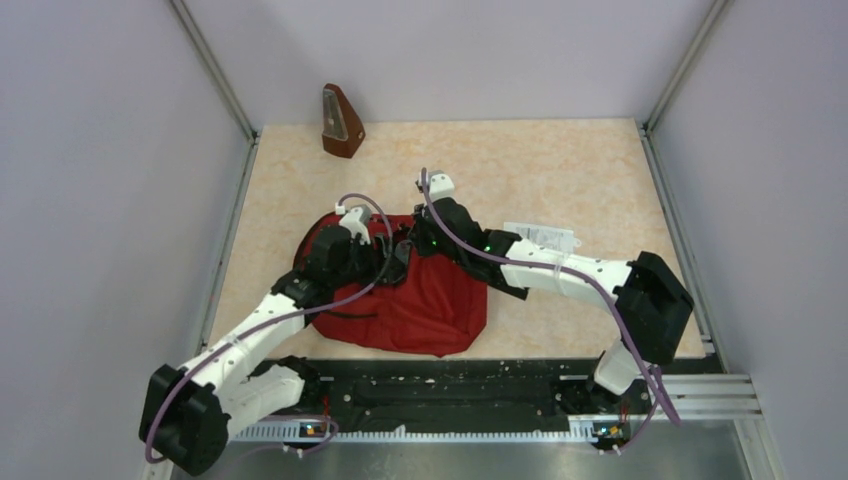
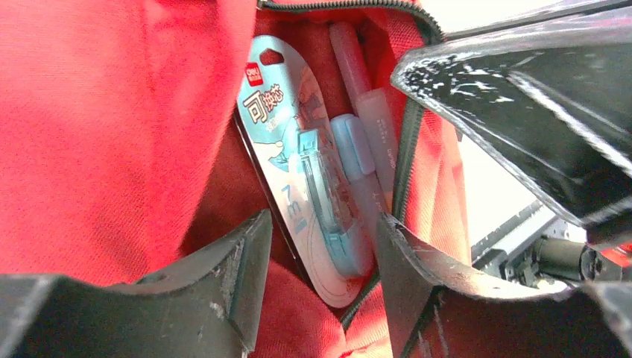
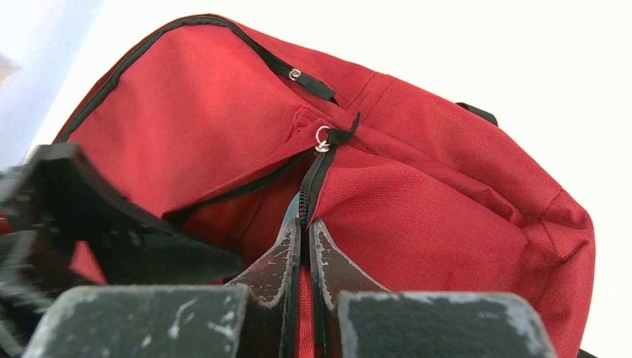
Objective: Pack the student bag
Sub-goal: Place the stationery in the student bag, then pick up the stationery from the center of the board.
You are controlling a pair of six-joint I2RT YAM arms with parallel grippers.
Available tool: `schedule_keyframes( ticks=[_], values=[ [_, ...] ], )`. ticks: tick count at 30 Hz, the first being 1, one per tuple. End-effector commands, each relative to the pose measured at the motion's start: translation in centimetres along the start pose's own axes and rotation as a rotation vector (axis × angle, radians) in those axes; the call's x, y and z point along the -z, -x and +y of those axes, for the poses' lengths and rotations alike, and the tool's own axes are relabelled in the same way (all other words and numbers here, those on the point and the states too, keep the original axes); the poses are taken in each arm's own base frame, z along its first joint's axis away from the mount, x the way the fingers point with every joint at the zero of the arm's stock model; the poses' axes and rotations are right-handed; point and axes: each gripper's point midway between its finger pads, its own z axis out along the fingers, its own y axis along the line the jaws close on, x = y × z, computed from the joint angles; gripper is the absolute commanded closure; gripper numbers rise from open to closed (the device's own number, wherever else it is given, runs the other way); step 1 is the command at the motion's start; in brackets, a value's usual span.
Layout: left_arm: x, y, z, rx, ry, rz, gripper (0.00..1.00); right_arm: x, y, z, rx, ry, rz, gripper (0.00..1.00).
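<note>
Right wrist view, grip: the right gripper (image 3: pixel 302 224) has its fingers pressed together on the black zipper edge (image 3: pixel 314 175) of the student bag (image 3: pixel 462 201), just below the ring pull, at centre frame.
Reason for the pinch: likely to lift the lip and hold the mouth open for the other arm.
Left gripper (image 2: pixel 320 224): fingers apart, holding nothing, pointed down into the opening at the bottom of its own view.
Contents beyond those fingers: a pale blue correction tape card (image 2: pixel 287 134) lies inside the pocket, with a pink pen (image 2: pixel 358 82) and a pale blue pen (image 2: pixel 350 145) just beside it on the right, against the zipper.
Judgement on progress: these items look already dropped in; the spread fingers suit a release or a nudge deeper.
Bag position: lying on the beige table (image 1: pixel 560 170), centre of the top view, both arms meeting over its far end.
Not yet packed: a clear packet (image 1: pixel 545 237) lies right of the bag, partly under the right arm.
Far off: a brown metronome (image 1: pixel 341 124) stands upper left, well apart.
Risk: a slipping pinch would let the lip close on the left fingers.
</note>
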Motion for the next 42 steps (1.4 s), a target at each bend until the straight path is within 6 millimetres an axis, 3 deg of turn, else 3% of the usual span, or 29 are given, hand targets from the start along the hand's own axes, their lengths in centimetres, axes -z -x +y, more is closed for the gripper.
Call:
schedule_keyframes(
  ticks=[1,4,9,12,14,18,22,30,35,42],
  values=[
    [3.1,3.3,0.1,-0.077,0.091,-0.142,0.38,0.8,3.9,0.0,-0.032,-0.003,-0.115,1.0],
    [5.1,4.4,0.4,-0.098,0.135,-0.216,0.34,1.3,3.8,-0.1,-0.011,-0.008,-0.091,0.87],
    [8.3,6.2,0.8,-0.118,0.2,-0.337,0.24,2.9,4.2,-0.8,0.026,-0.033,-0.069,0.45],
    [9.6,6.7,0.5,-0.127,0.221,-0.333,0.19,4.3,4.7,-2.4,0.059,-0.072,-0.059,0.25],
    [9.9,6.6,0.1,-0.132,0.217,-0.301,0.18,5.1,4.7,-4.4,0.058,-0.106,-0.037,0.19],
    [9.5,7.2,-1.3,-0.139,0.163,-0.29,0.18,6.7,4.1,-10.8,0.027,-0.218,-0.002,0.12],
    [8.8,7.9,-2.1,-0.142,0.132,-0.287,0.17,8.5,3.1,-18.7,-0.064,-0.334,0.03,0.1],
    [8.3,8.6,-2.6,-0.22,0.136,-0.17,0.16,11.2,-0.9,-33.7,-0.269,-0.63,0.088,0.07],
    [8.7,9.2,-1.8,-0.284,0.177,-0.137,0.16,11.2,-3.3,-38.6,-0.358,-0.704,0.132,0.1],
    [9.2,10.4,1.3,-0.343,0.338,-0.188,0.16,9.1,-6.0,-41.1,-0.38,-0.703,0.254,0.22]
  ],
)
